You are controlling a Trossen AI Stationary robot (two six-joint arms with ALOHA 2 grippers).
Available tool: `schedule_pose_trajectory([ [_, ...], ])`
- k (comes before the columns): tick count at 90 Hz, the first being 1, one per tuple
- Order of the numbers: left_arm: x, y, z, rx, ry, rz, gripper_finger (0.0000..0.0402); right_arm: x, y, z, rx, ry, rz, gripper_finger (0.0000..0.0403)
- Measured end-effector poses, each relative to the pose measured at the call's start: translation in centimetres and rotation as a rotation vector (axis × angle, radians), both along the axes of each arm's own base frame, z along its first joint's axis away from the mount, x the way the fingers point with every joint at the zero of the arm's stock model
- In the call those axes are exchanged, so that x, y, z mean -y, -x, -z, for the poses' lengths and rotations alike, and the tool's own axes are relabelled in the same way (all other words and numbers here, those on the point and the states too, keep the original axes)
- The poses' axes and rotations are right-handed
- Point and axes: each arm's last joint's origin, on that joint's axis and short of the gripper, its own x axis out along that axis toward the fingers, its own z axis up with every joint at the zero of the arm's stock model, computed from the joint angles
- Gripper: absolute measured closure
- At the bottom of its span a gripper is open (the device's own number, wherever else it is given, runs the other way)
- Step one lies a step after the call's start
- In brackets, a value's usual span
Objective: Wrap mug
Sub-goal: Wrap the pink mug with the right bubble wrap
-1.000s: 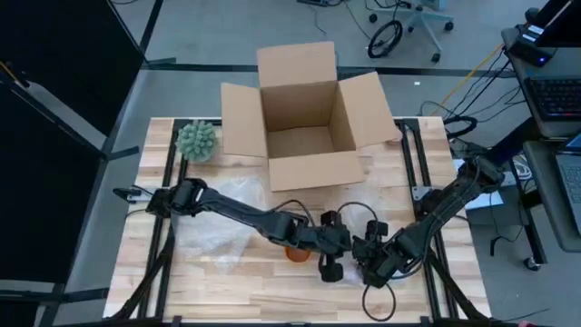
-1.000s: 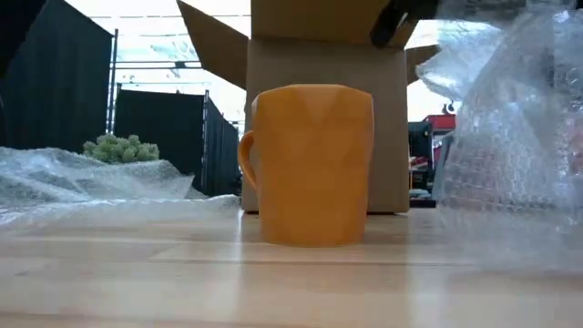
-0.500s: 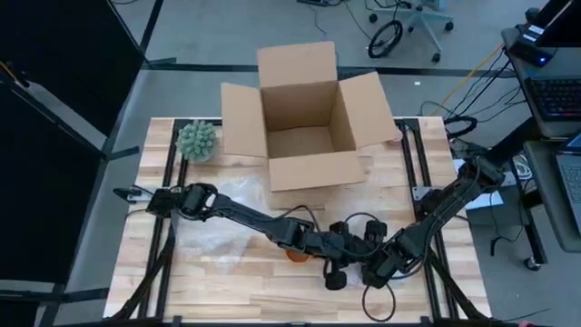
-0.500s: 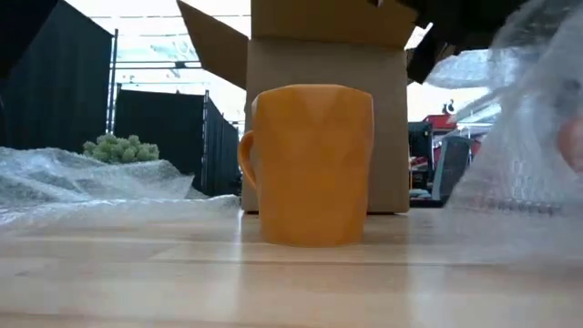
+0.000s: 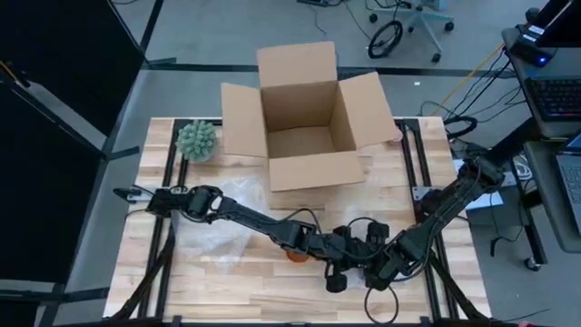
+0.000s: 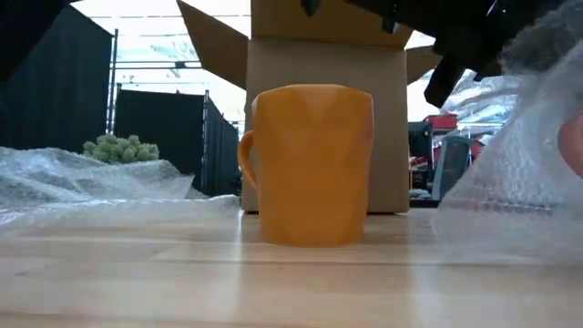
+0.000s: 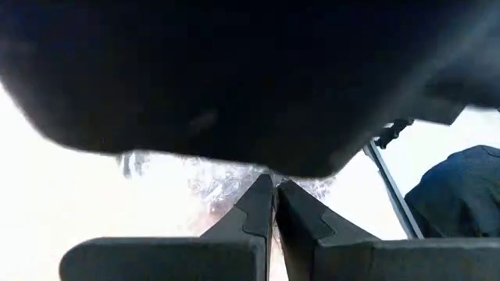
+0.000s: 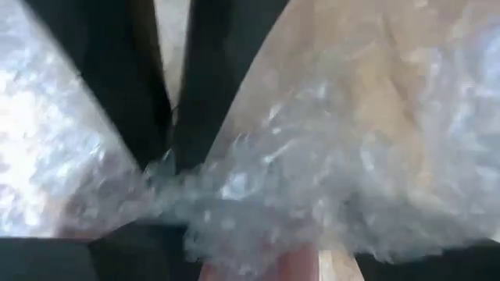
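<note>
Sitting upright on the table, one orange mug in front of one open cardboard box, left end effector pressed together beside the mug, right end effector open at the bubble wrap, one green plant left of the box.

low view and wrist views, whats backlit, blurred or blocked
Low view: bright backlight behind the cardboard box, orange mug sharp, bubble wrap at right soft. Left wrist view: a dark mass blocks most of it, blown-out white beyond. Right wrist view: wrap fills it, out of focus.
</note>
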Motion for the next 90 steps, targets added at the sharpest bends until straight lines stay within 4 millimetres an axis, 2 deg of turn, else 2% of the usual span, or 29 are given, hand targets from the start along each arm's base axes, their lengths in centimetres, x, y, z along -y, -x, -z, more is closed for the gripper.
schedule_pose_trajectory([
  [31,0.0,-0.1,-0.3,0.013,0.007,-0.006,0.0401,-0.5,0.2,-3.4,-0.058,0.01,-0.029,0.0161],
  [40,0.0,0.0,0.5,-0.012,-0.001,-0.001,0.0402,-0.8,0.2,-4.3,-0.003,0.002,-0.027,0.0161],
  [72,0.0,0.0,0.5,-0.013,-0.001,0.0,0.0402,-0.4,0.5,-4.1,-0.025,0.058,0.008,0.0161],
  [90,0.0,0.0,0.4,-0.003,0.0,-0.001,0.0402,-0.2,0.6,-3.9,0.037,0.138,0.059,0.0161],
])
